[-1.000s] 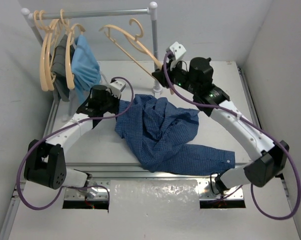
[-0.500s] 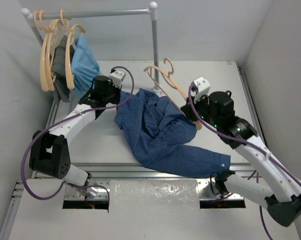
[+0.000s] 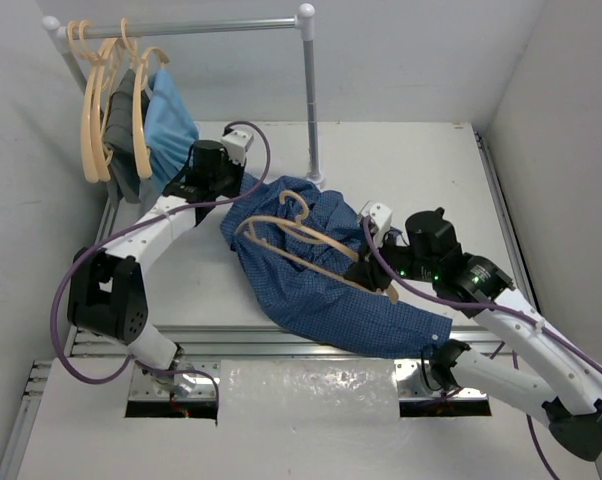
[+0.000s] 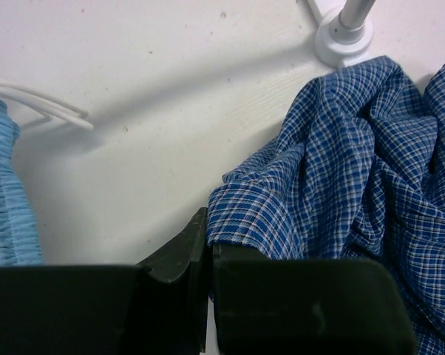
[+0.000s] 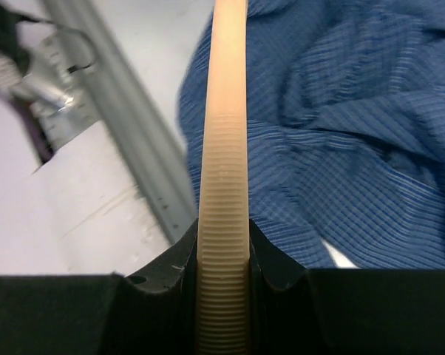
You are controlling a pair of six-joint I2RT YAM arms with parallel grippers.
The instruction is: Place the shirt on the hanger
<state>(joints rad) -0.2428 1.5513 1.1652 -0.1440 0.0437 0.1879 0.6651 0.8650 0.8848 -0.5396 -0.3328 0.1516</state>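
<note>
We see the shirt (image 3: 321,300) heaped in a loose, rumpled mass in the middle of the table (image 3: 411,170), its bulk running on a diagonal from the foot of the rail post (image 3: 309,100) down toward the near right edge. The left gripper (image 4: 208,237) is closed on a fold of the shirt's far-left edge, with checked cloth pinched between its jaws in the left wrist view. The right gripper (image 5: 222,237) is clamped around one ribbed end of the hanger (image 5: 222,148). From that grip the hanger's long axis reaches away over the cloth toward the far left, so its free end and hook point at the corner the left arm is holding. The hanger is over the shirt, not inside it, and we cannot tell from above whether it rests on the fabric or hangs just clear. We cannot pick out the collar or an opening in the folds. We judge that the coming move turns on this line-up, because the free end has to find an opening on the side the left gripper holds. The left arm is therefore the nearer one for spreading the cloth, while the right arm steers the hanger along its own length. The spare hangers (image 3: 91,100) and a light-blue garment (image 3: 171,125) hang well apart at the far left.
</note>
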